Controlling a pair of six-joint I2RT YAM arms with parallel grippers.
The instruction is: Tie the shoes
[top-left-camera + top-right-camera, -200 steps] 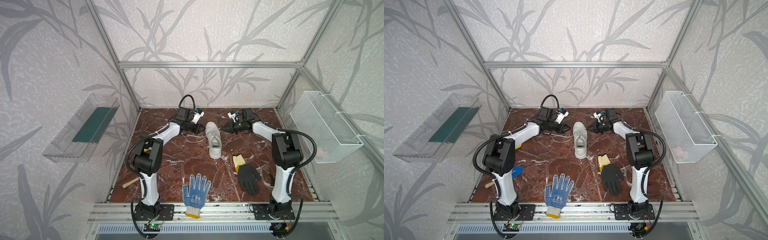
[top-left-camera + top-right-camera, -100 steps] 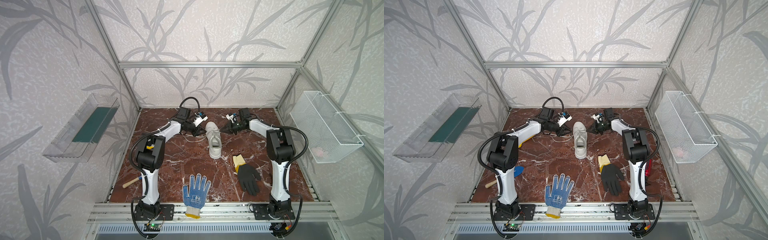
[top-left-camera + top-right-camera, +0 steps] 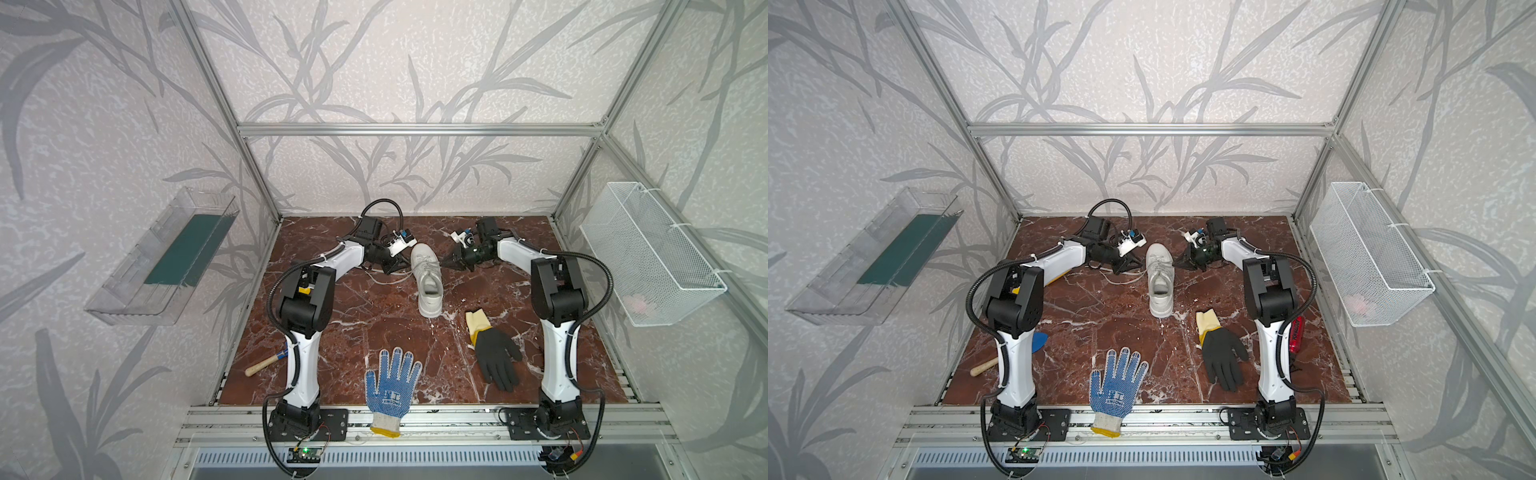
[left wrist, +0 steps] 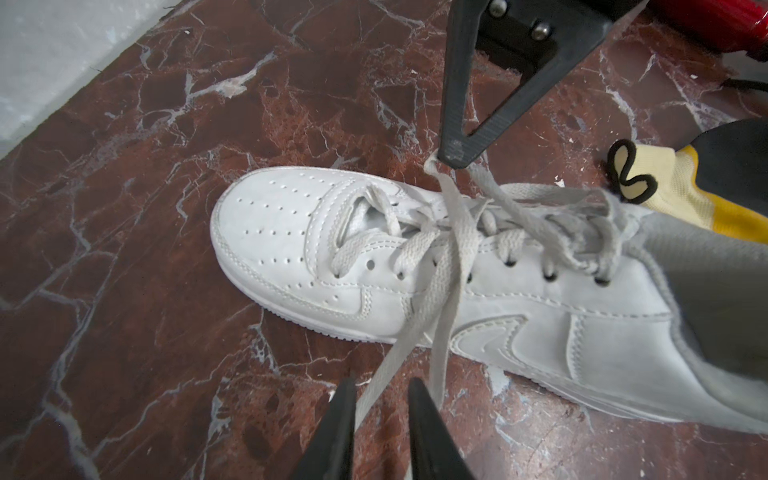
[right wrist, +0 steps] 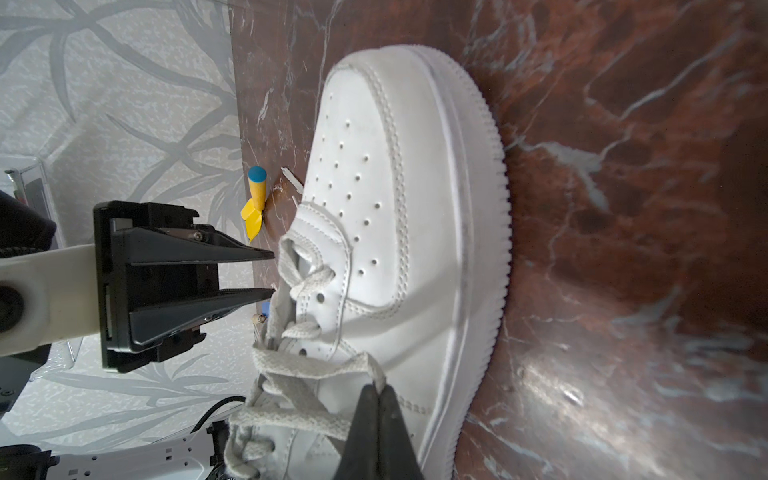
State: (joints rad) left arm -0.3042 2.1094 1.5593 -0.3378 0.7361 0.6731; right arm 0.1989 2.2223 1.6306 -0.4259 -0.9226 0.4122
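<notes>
Crossing the laces (image 4: 451,232) on the sneaker (image 4: 291,232): my right gripper (image 5: 377,390) fingers pinch one; my left gripper (image 4: 382,384) fingers stand apart and must next close on theirs.

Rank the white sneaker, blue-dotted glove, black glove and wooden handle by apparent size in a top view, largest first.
1. Blue-dotted glove and black glove: near alike, unranked.
2. White sneaker, though farther from the camera.
3. Wooden handle, clearly smallest.

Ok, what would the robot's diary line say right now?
task: tie sneaker | right gripper: shut on lace | left gripper: open over lace
</notes>
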